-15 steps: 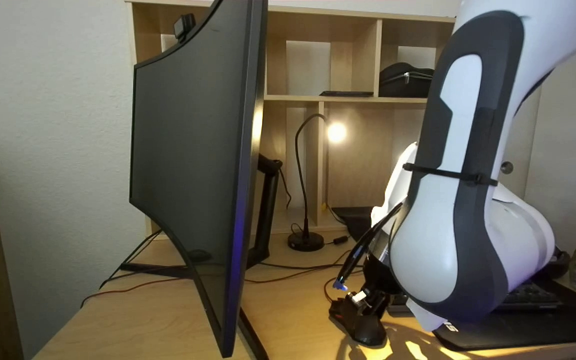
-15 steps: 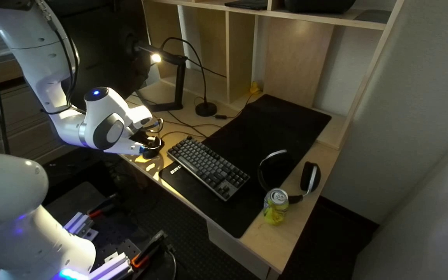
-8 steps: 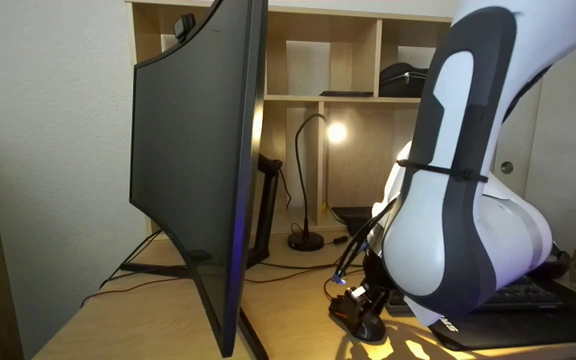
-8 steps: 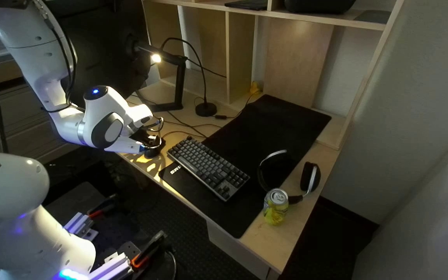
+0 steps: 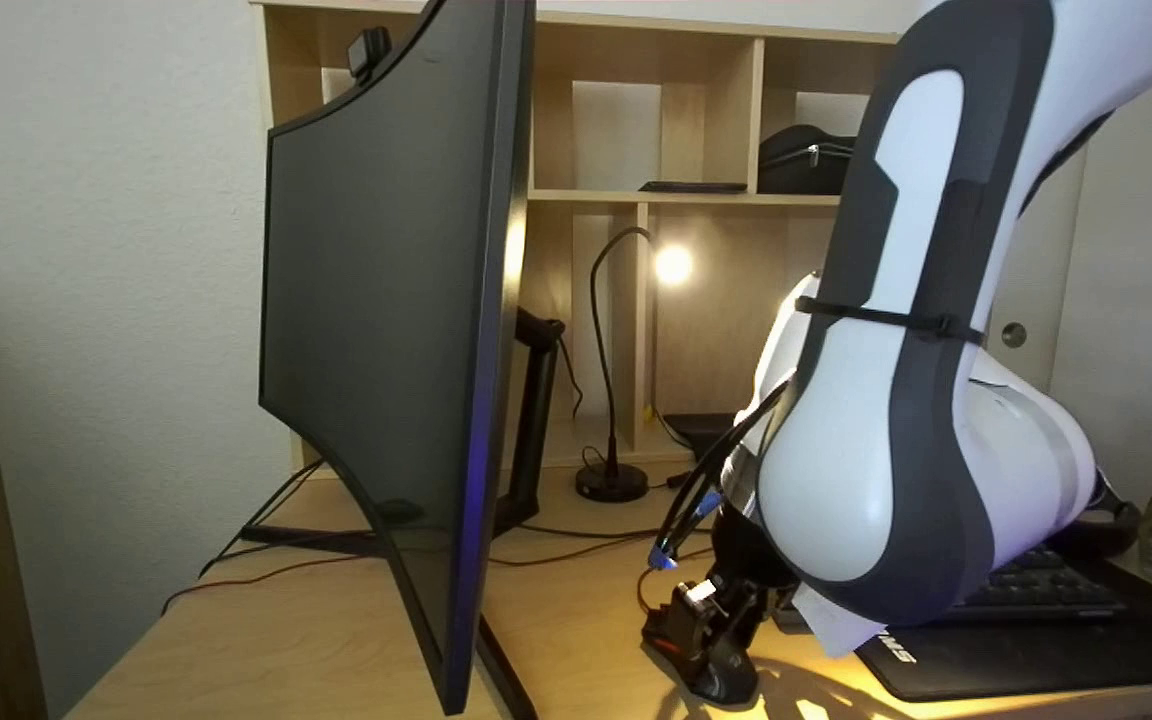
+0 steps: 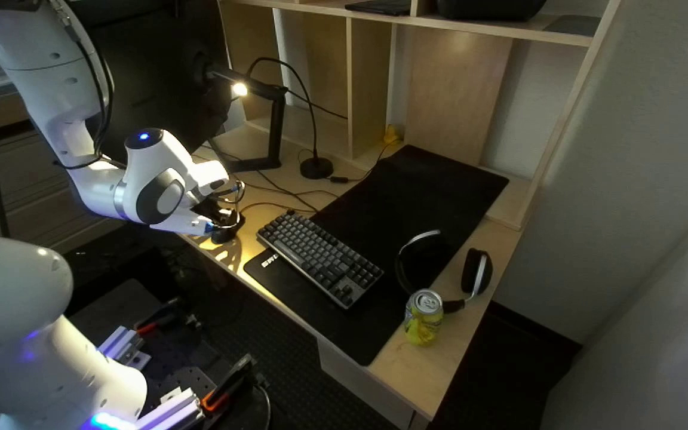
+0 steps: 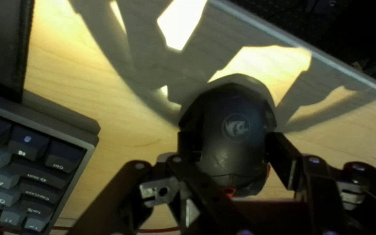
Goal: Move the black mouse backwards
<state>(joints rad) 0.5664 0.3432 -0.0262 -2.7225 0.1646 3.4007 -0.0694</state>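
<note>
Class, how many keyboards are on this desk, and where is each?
1: the keyboard lies mostly on the black mat, one end jutting past its edge toward the black mouse.

Keyboard [image 7: 24,166] reads Ctrl, CapsLock; mouse [image 7: 230,147] bears emblem [image 7: 236,128].

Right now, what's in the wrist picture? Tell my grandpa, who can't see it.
The robot's hand grips a black mouse by its sides. Beneath is a wooden desk, patched with light and shadow, its edge at top right. Part of a keyboard shows at lower left.
</note>
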